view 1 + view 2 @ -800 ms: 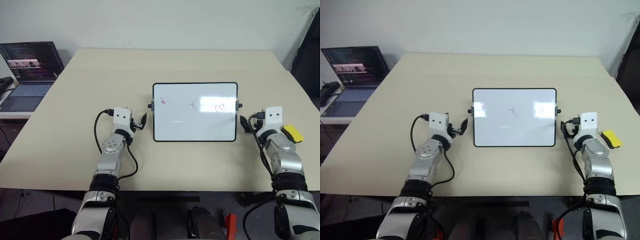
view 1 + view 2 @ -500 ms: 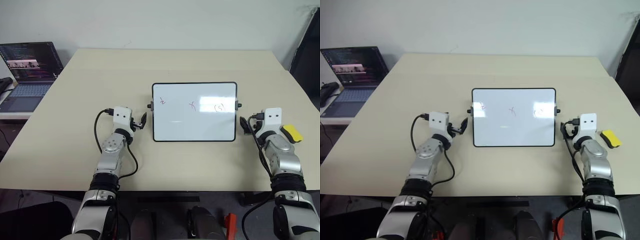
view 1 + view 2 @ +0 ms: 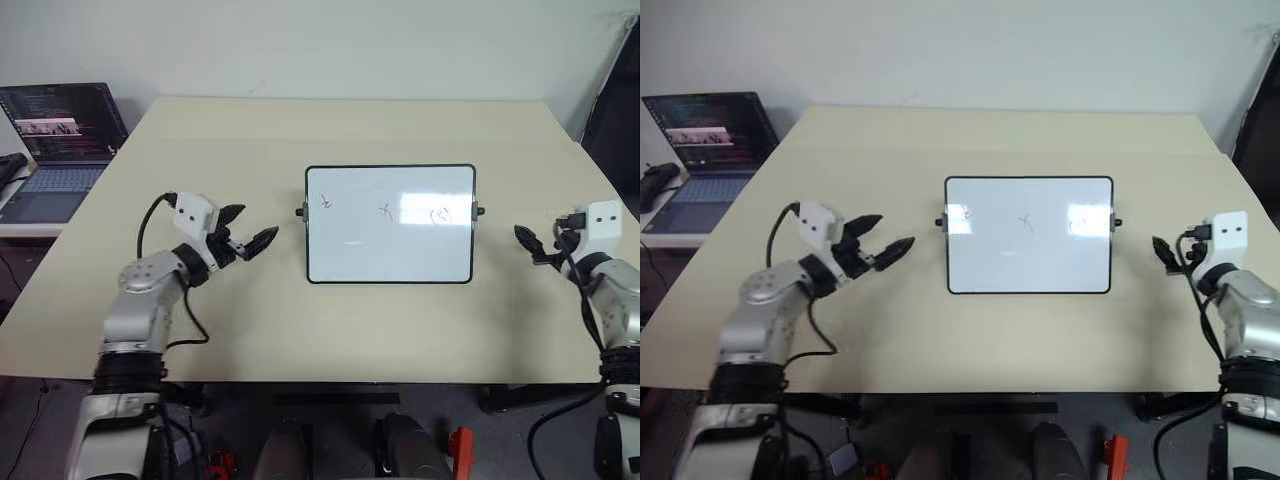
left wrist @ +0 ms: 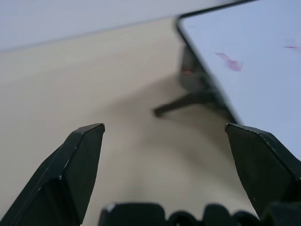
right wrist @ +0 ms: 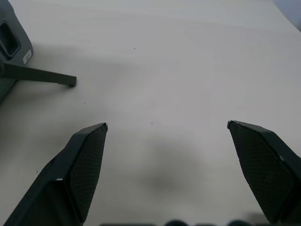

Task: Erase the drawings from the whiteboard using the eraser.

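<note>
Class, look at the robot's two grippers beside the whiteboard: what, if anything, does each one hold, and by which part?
Nothing is held. The left gripper and the right gripper both stand open and empty, apart from the whiteboard.

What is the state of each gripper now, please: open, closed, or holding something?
Left gripper: open, holding nothing, beside the whiteboard.
Right gripper: open, holding nothing, over the bare table.

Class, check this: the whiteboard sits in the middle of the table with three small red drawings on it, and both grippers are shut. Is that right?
Not quite. Both the left gripper and right gripper are open, as each wrist view shows. The whiteboard does sit mid-table with three red drawings.
</note>
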Motion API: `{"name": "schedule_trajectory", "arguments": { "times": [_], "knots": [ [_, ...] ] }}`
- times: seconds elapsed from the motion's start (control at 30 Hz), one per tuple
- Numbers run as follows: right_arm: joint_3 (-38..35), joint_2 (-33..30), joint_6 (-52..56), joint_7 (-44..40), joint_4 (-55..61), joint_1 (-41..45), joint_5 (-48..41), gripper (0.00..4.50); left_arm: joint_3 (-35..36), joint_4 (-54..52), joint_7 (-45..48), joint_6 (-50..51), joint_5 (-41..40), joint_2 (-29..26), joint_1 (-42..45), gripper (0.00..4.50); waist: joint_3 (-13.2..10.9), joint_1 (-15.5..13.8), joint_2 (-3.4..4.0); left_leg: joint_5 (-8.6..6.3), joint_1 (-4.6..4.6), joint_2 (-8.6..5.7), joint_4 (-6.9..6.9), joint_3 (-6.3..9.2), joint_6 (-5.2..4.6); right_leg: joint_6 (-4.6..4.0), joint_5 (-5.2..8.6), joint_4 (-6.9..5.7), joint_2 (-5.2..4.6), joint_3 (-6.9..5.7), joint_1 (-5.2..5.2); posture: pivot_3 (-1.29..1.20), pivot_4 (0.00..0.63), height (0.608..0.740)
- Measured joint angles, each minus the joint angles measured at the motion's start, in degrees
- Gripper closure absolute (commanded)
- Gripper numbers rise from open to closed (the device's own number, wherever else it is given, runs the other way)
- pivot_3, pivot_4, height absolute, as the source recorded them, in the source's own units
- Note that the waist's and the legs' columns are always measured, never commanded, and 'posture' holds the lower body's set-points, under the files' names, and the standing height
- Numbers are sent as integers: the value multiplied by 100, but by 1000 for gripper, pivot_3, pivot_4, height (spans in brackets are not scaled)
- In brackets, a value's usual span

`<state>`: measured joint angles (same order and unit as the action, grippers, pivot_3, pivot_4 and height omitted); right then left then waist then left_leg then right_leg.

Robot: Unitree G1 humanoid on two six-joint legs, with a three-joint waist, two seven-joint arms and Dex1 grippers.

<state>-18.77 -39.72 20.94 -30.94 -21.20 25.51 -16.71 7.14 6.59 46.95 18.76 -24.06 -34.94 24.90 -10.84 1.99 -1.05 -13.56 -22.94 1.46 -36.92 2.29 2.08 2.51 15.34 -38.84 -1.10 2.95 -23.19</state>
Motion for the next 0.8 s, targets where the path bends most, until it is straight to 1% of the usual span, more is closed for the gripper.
{"name": "schedule_trajectory", "arguments": {
  "times": [0.17, 0.3, 0.43, 0.53, 0.7, 0.8],
  "knots": [
    [-13, -286, 183, -376, 123, 7, -38, 14, 7, -625, 682, 846, -665, -379, 99, 0, 0, 2, 0, 0, 1, 3, 0, 0, 0, -2, 3, -1, 3, 0, 0, 0, 150, 740],
    [2, -311, 411, -636, 441, -133, -119, 14, -23, -773, 761, 1176, -945, -259, 333, 0, 0, -4, -1, 0, 0, 3, -1, 1, 0, -3, 4, -1, 4, -2, 0, 0, 150, 740],
    [41, -425, 685, -918, 887, -270, -251, 14, -166, -928, 857, 1372, -1022, -203, 436, 0, 0, 7, 0, 0, 1, 3, 0, 0, 0, -1, 5, 0, 4, 1, 0, 0, 150, 740],
    [40, -561, 717, -1017, 988, -260, -252, 14, -257, -929, 882, 1478, -1042, -177, 437, 0, 0, 8, -1, 0, 1, 4, -1, 1, 0, -2, 6, 0, 4, -1, 0, 0, 150, 740],
    [40, -737, 713, -1069, 927, -256, -238, 14, -359, -928, 896, 1477, -1022, -136, 530, 0, -1, -5, -1, 0, 0, 2, -1, 0, 0, -1, 6, 2, 4, 0, 0, 0, 150, 740],
    [55, -955, 692, -1108, 571, -159, -147, 14, -461, -924, 922, 1459, -972, -110, 583, 0, -1, -6, -2, 0, 0, 2, -1, -1, 0, -2, 6, 3, 4, 1, 0, 0, 150, 740]
  ]
}}
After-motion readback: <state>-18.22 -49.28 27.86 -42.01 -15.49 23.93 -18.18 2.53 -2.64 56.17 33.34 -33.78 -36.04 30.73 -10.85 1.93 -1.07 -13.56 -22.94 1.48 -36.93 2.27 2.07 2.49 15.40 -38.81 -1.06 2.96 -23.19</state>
